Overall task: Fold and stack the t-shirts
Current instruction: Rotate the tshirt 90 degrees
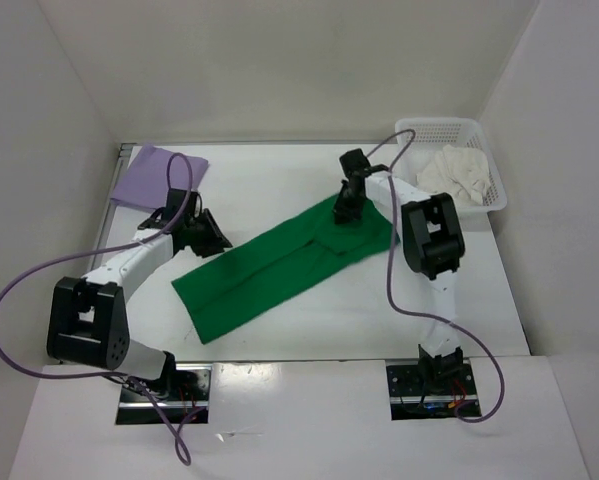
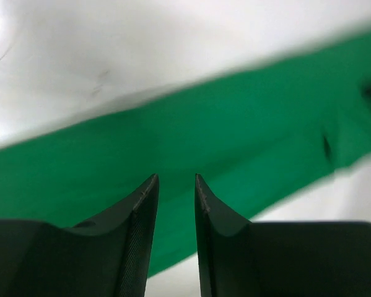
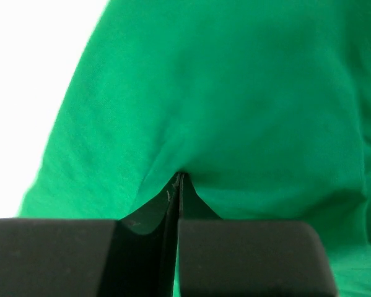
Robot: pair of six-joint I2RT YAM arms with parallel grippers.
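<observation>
At the far left corner of the table (image 1: pixel 269 180) the lavender t-shirt (image 1: pixel 157 176) lies flat; its outer edge meets the table's edge, and its folds cannot be made out from above. Just in front of it the left gripper (image 1: pixel 217 242) sits low over the table, near the left end of the green t-shirt (image 1: pixel 269 275). The overhead view does not show the gap between its jaws. The left wrist view does: its fingers (image 2: pixel 142 207) stand a little apart with nothing between them. The green cloth is blurred beyond them, and it is not clear whether the tips touch it.

The green t-shirt stretches as a long band across the middle of the table, from the near left to the far right. Its right end is bunched into a rounder layered patch, partly covered by the right arm.

The right gripper (image 1: pixel 346 214) points down onto that patch. In the right wrist view its fingers (image 3: pixel 155 213) are pressed together with no gap, and creases in the green cloth run into the tips, so it is pinched on the shirt. The cloth fills almost that whole view, so how much is caught stays hidden.

At the far right, the white basket (image 1: pixel 439 125) holds the crumpled white t-shirt (image 1: pixel 461 172), its lower part hidden by the basket's wall.
</observation>
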